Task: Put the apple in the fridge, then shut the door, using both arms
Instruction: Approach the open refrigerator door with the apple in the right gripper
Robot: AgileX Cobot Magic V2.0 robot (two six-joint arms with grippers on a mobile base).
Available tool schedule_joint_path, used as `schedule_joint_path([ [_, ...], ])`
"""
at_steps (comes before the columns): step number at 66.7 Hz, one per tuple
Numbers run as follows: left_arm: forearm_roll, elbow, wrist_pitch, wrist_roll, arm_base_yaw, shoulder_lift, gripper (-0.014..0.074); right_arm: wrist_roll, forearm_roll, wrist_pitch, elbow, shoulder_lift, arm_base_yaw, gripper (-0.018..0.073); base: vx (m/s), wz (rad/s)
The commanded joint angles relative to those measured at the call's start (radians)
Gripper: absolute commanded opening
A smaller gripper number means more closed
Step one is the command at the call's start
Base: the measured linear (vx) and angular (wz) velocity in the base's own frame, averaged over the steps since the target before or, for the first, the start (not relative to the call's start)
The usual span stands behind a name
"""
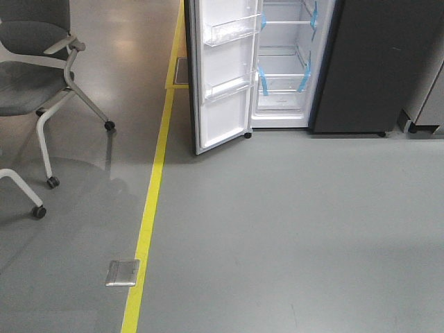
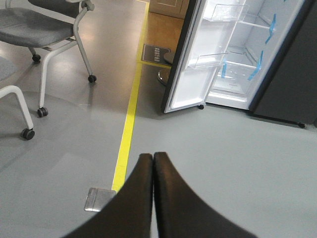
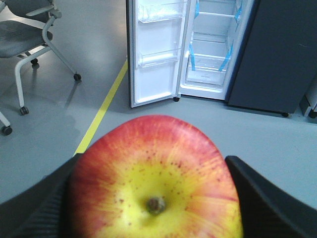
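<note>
The right pincer [image 3: 157,203] is clamped on the apple [image 3: 154,163]. Its two dark fingers [image 3: 267,198] press against the fruit's left and right flanks. The apple fills the lower middle of the right wrist view, red around the rim, yellow toward the centre, with its stem dimple facing the camera. The left pincer [image 2: 152,161] has its two black fingers pressed together along their length, tips touching, and points out over the grey floor [image 2: 223,148].

Ahead of both arms and well apart from them, the fridge [image 1: 284,104] stands with its white interior exposed. Glass shelves [image 1: 281,73] cross the compartment, and strips of blue tape [image 1: 263,82] hang at the shelf edges on both sides. The door [image 1: 223,111] stands wide open to the left of the compartment, its white inner face turned toward the cameras. It carries two clear plastic bins [image 1: 232,31], one above the other. A dark-grey panel [image 1: 378,62] stands just right of the open compartment.

A yellow line [image 1: 149,208] runs along the floor from the near edge toward the door's left side. A small metal floor plate [image 1: 123,272] lies against the line's left edge. Farther left stands a grey chair [image 1: 28,76] on white legs and castors, with part of a second white castor leg near it.
</note>
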Motion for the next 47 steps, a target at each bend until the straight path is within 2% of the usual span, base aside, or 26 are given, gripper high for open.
schedule_joint_path([
  [1,0.0,0.018,-0.077,0.0,-0.002,-0.016,-0.0006,0.002,0.01,-0.089,-0.023,0.007,0.002,0.0176,0.14,-0.02],
  [47,0.0,0.018,-0.077,0.0,-0.002,-0.016,-0.0006,0.002,0.01,-0.089,-0.023,0.007,0.002,0.0176,0.16,-0.02],
])
